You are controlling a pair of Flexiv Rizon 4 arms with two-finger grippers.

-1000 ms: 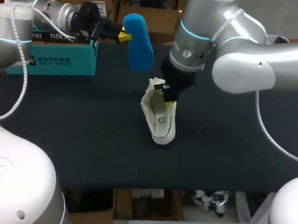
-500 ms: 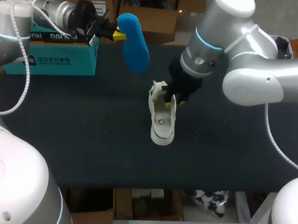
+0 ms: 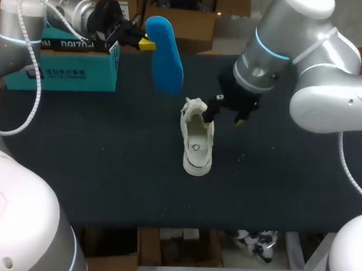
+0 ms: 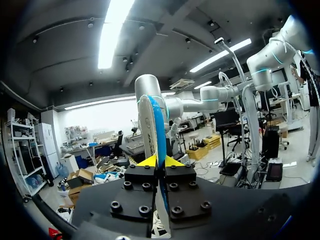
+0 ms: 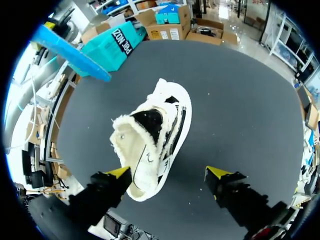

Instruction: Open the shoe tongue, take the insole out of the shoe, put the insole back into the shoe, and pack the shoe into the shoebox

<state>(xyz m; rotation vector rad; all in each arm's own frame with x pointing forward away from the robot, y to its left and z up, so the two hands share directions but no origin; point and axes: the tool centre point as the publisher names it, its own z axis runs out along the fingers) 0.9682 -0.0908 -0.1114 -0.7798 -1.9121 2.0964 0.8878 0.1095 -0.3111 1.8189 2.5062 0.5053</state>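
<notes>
A: Right fingers [image 5: 120, 173] just let go; they're spread now, beside the opening of the shoe [image 3: 197, 142]. Shoe sits flat mid-frame on the surface [image 3: 106, 168].
B: Insole [image 3: 165, 56]?
A: Out, pinched by left fingers [image 3: 146, 44], upper centre. Reinsert looks next.
B: Shoebox [image 3: 69, 72]?
A: Upper left; contents not visible.

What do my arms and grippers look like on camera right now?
The left arm and right arm are rounded silver-grey shells with thin light-blue joint rings and white cables looped alongside. The left gripper and right gripper are black, with yellow-tipped fingers.
</notes>
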